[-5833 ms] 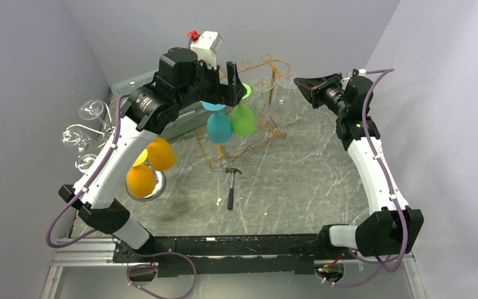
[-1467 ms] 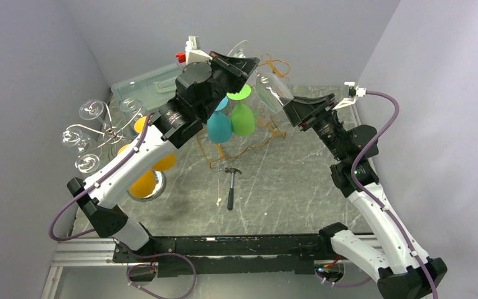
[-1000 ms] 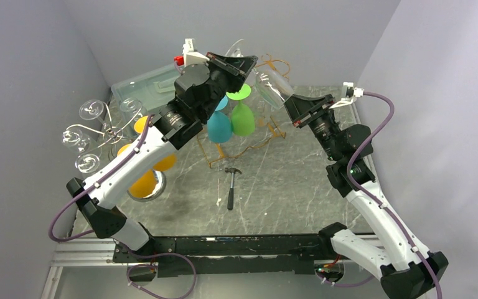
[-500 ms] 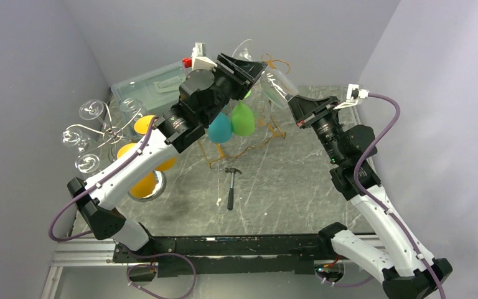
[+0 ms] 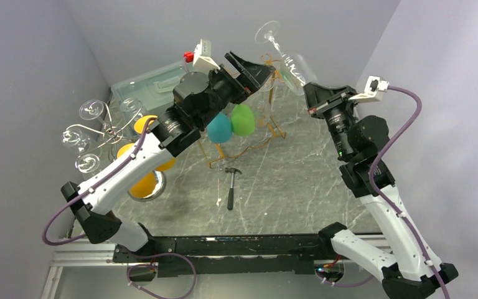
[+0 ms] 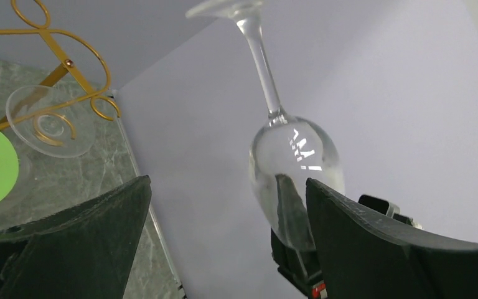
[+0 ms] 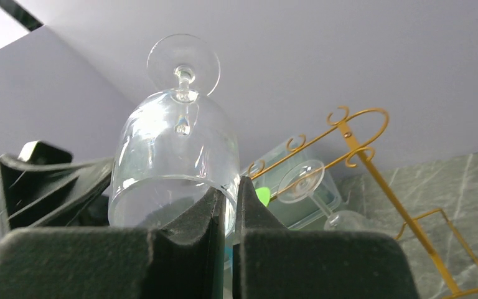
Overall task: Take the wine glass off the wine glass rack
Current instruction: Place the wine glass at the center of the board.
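A clear wine glass (image 5: 291, 61) hangs in the air, foot up and tilted, above and to the right of the gold wire rack (image 5: 275, 128). My right gripper (image 5: 309, 88) is shut on its rim, one finger inside the bowl and one outside; the right wrist view shows that glass (image 7: 173, 146) and gripper (image 7: 230, 187) close up. My left gripper (image 5: 250, 73) stands open just left of the glass, holding nothing. From the left wrist the glass (image 6: 295, 165) shows beyond the open left gripper (image 6: 227, 184). Another clear glass (image 7: 314, 187) still hangs on the rack (image 7: 361, 124).
A green glass (image 5: 243, 121) and a blue glass (image 5: 218, 128) hang on the rack's near side. A hammer (image 5: 231, 185) lies mid-table. Orange glasses (image 5: 142, 180) and clear glasses (image 5: 89, 134) sit at the left. A plastic bin (image 5: 144, 85) stands at the back left.
The left gripper opened and let go of the glass. The right arm rose and carried the glass up and to the right, away from the rack.
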`<state>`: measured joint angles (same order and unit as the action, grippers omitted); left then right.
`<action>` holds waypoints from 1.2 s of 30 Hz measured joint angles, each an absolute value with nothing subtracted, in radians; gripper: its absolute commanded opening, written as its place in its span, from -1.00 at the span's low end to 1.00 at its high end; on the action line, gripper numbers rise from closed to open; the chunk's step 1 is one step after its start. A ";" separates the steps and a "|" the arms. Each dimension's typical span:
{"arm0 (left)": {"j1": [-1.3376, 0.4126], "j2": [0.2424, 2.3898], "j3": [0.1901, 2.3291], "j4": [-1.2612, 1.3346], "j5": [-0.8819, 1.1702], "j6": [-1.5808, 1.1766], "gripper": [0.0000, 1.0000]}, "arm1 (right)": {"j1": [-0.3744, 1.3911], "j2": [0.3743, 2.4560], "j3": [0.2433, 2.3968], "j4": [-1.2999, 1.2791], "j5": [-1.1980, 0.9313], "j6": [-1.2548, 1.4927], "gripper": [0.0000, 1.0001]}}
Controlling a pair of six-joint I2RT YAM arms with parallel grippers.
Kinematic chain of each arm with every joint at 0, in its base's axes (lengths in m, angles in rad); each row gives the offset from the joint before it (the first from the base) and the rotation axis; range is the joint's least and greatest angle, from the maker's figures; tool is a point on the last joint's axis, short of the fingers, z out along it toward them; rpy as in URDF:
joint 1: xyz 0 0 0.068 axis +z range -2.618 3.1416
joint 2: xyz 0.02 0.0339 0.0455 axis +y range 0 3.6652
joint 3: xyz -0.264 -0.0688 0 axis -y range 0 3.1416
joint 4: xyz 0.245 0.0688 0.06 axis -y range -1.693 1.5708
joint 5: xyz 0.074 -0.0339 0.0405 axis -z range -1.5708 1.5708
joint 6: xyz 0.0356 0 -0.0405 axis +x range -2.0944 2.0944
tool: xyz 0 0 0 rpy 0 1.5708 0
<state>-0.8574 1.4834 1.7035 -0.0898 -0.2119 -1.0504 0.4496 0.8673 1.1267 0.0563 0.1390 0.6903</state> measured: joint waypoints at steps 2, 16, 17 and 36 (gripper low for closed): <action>-0.859 1.469 1.703 -0.095 -0.197 -1.011 0.99 | 0.450 0.888 1.174 0.013 0.179 0.681 -1.00; -0.861 1.320 1.702 -0.311 -0.106 -0.574 0.99 | 0.451 1.056 1.525 -0.509 0.535 0.616 -1.00; -0.861 1.315 1.702 -0.339 -0.091 -0.540 0.99 | 0.451 1.079 1.552 -0.566 0.567 0.616 -1.00; -0.862 1.251 1.626 -0.572 0.110 -0.325 0.99 | -0.083 1.308 1.616 -1.129 0.343 0.574 -1.00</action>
<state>-0.8619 1.2514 1.6257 -0.5720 0.1104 -0.3252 -0.0826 1.3075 1.6161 -1.1286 0.3431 0.5743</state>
